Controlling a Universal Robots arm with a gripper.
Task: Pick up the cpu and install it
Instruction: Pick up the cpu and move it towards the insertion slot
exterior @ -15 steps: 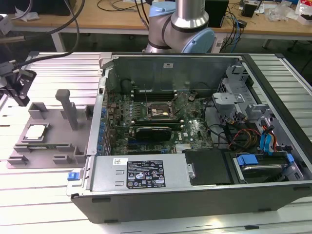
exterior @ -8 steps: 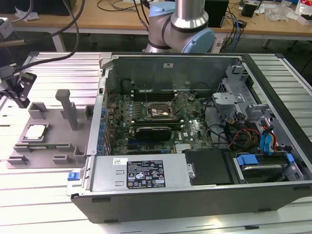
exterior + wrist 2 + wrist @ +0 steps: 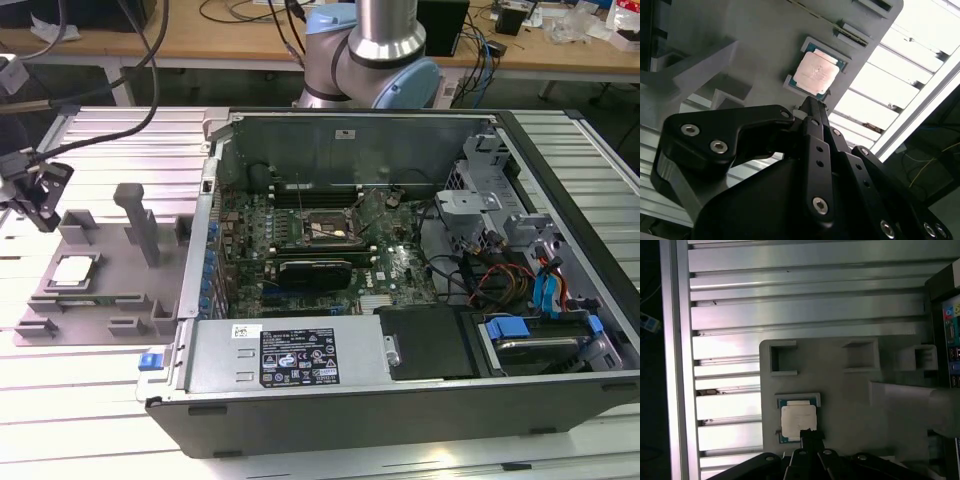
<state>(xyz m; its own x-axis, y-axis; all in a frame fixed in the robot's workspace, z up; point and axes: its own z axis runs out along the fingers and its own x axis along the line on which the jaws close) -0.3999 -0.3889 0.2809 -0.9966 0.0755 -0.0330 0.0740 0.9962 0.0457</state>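
Observation:
The cpu (image 3: pixel 75 270) is a small square chip with a silver-white top, lying flat in a recess of the grey holder plate (image 3: pixel 115 262) on the exterior view's left. My gripper (image 3: pixel 42 212) hangs a little above it, off toward the exterior view's left, not touching it. In both wrist views the cpu (image 3: pixel 816 73) (image 3: pixel 798 421) sits just past my black gripper (image 3: pixel 809 102) (image 3: pixel 808 432), whose fingers meet in a single tip with nothing between them. The dark square socket (image 3: pixel 322 228) lies on the green motherboard inside the open computer case (image 3: pixel 350 425).
The holder plate carries raised grey posts (image 3: pixel 138 220) and blocks beside the cpu. A long black card (image 3: pixel 315 270) lies below the socket. Cables and blue drive brackets (image 3: pixel 505 330) crowd the case's right side. The ribbed metal table (image 3: pixel 90 400) surrounds everything.

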